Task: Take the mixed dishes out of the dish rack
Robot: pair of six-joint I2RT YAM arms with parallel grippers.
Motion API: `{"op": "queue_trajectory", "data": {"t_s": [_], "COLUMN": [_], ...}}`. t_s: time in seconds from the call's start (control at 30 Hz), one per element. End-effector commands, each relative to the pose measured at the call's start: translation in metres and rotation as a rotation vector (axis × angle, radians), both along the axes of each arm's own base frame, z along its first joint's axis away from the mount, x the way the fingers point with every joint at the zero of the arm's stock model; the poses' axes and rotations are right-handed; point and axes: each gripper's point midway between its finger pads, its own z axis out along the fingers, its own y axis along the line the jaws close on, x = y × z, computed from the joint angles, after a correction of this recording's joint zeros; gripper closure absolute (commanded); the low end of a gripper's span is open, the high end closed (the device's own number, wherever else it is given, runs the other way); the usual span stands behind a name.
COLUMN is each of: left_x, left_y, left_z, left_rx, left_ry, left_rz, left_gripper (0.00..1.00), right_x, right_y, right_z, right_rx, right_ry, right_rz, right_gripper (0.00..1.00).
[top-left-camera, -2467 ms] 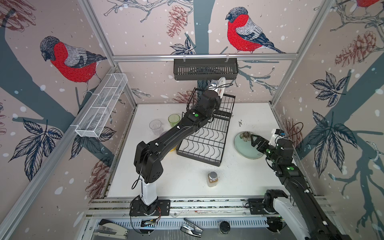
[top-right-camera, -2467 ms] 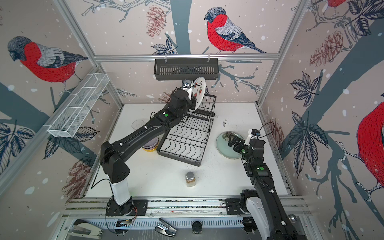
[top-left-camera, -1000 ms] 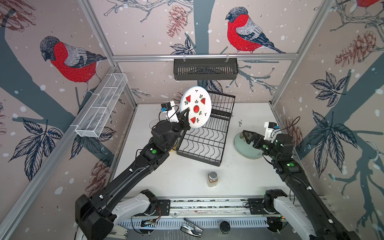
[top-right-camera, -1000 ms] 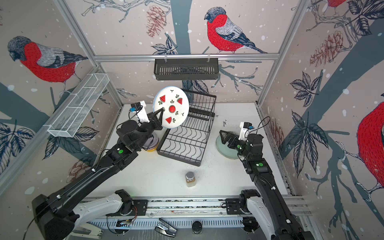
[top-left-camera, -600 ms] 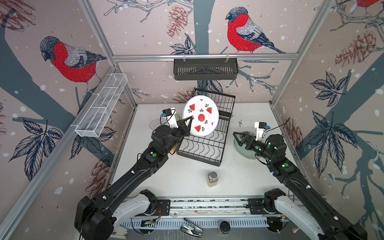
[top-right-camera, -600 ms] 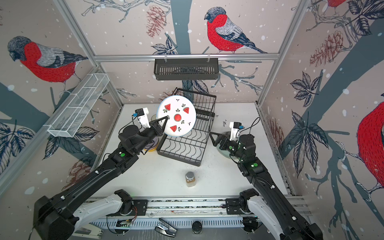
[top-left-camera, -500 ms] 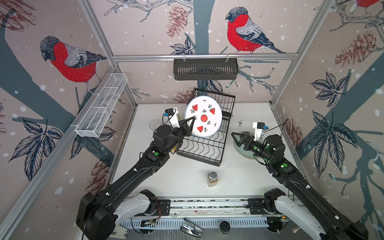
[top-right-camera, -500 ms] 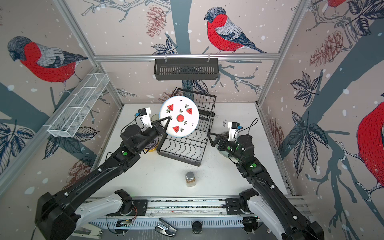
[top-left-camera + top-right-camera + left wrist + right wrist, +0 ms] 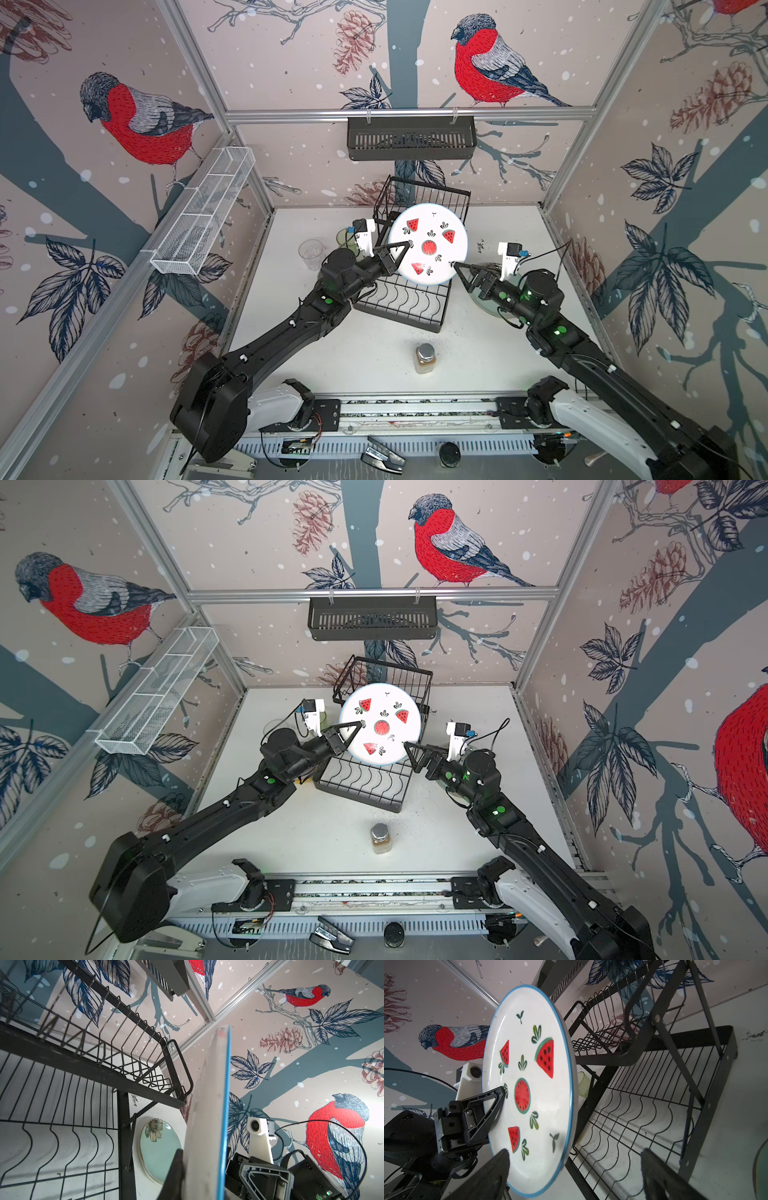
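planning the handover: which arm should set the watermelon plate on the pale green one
Probably right. The right gripper has its fingers open around the watermelon plate's rim, and the pale green plate lies on that side of the dish rack. The left gripper is shut on the opposite rim.

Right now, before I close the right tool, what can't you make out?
- Whether the right tool touches the plate: its fingers straddle the rim, blurred in the right wrist view.
- Green plate: mostly under the right arm in both top views, cut off by the right wrist view's edge.
- Left tool, back finger: behind the plate in both top views.
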Motion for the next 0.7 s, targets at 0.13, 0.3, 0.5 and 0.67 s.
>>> {"op": "queue_trajectory", "data": {"t_s": [0.13, 0.3, 0.5, 0.67], "left_x": [-0.011, -0.012, -0.009, -0.004], "left_y": [-0.001, -0.003, -0.003, 0.0], "left_z": [0.052, 0.048, 0.045, 0.037], "left_rx": [-0.137, -0.141, -0.165, -0.176], "left_ry": [-0.177, -0.169, -0.151, -0.128], "left_rz": [-0.049, -0.062, -0.076, -0.075], "left_gripper": [1.0, 1.0, 1.0, 1.0], "right_x": [0.007, 0.012, 0.015, 0.015], "right_y": [0.013, 0.022, 0.027, 0.028], "right_z": [0.015, 0.019, 0.023, 0.023], "right_rx": [0.029, 0.038, 0.048, 0.056], "right_ry": [-0.032, -0.041, -0.052, -0.063], "right_rz": [0.024, 0.044, 0.052, 0.054], "right_gripper": [0.15, 0.25, 0.34, 0.43]}}
